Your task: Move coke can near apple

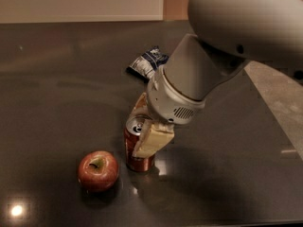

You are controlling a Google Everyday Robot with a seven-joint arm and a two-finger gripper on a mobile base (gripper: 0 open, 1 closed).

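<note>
1. The end effector (140, 132) is opening around the coke can (137, 163), one pale finger (152, 140) across the front of the can and the other behind its silver top.
2. The coke can stands upright on the dark surface (57, 89), just beside the apple (98, 170), to its right, with a narrow gap between them.
3. A blue-and-white snack bag (147, 63) lies farther back, well apart from both.

The coke can (136, 163), red-brown with a silver top, stands upright on the dark table (57, 103), the claw (142, 132) opening around its upper half with one pale finger across its front. Just beside it, not quite touching, sits the apple (98, 170), round and red, its yellowish stem dimple facing up.
</note>
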